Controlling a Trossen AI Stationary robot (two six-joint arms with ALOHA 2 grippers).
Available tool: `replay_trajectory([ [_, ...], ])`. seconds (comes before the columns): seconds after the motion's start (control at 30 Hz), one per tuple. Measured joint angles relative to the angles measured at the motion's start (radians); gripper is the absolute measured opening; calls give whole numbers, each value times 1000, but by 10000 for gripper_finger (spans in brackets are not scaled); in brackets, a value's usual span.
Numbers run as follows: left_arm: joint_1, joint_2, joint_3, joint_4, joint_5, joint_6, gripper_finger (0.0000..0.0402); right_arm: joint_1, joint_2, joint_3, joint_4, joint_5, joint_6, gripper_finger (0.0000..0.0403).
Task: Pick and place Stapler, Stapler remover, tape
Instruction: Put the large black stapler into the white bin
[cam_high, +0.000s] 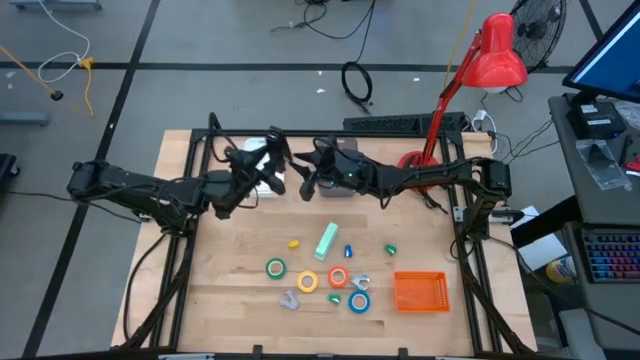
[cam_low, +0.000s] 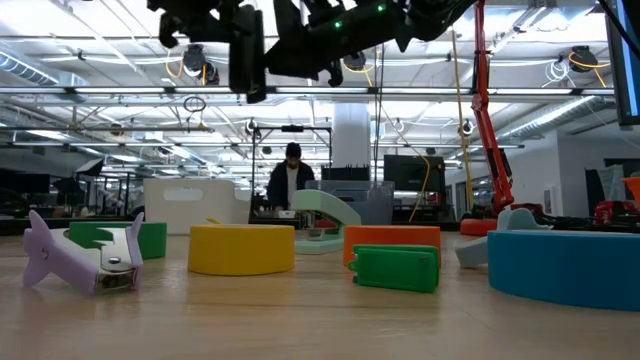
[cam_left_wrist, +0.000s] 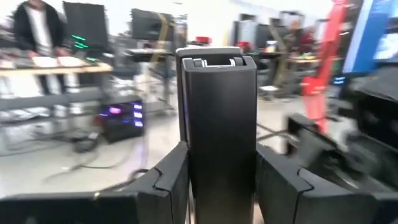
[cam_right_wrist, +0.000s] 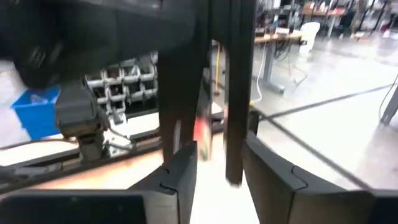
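Both arms raised at tabletop's (cam_high: 200, 300) far side. Left hand (cam_high: 268, 168) pinching dark upright post; right hand (cam_high: 305, 180) state unclear. Tape rolls (cam_high: 317, 280), stapler (cam_high: 327, 241) untouched mid-tabletop. Next: I carry the post over the white bin.

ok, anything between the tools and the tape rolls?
Nothing visible blocks a descent from above. The tape rolls lie uncovered; only the mint stapler and some small coloured pieces lie on the table between them and the tools. The left tool is clamped on a black object, with the right tool beside it.
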Motion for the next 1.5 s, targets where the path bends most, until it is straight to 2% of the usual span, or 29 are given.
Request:
replay_trajectory([
  [0.13,14,-41,0,-76,-116,44,142,-7,0,0,-49,4,7,149],
  [0.27,86,-83,0,-215,-107,-15,142,-5,0,0,-77,4,-15,161],
  [0.37,173,-94,0,-354,-3,-163,142,-5,-26,0,-121,4,-57,160],
  [0.53,345,-73,0,-552,252,-407,142,-15,-108,0,-284,7,-172,149],
  [0.73,516,-17,1,-646,477,-523,142,-40,-224,-1,-537,7,-195,136],
  [0.87,604,38,1,-677,614,-603,142,-55,-294,-51,-628,9,-157,131],
  [1.03,666,115,31,-728,720,-632,141,-60,-393,-179,-598,9,-80,130],
  [1.23,691,244,201,-851,760,-578,141,-60,-504,-355,-488,10,30,130],
  [1.37,710,317,323,-1008,801,-575,141,-60,-576,-458,-408,9,73,130],
  [1.5,714,343,363,-1095,856,-606,141,-58,-646,-529,-346,9,93,130],
])
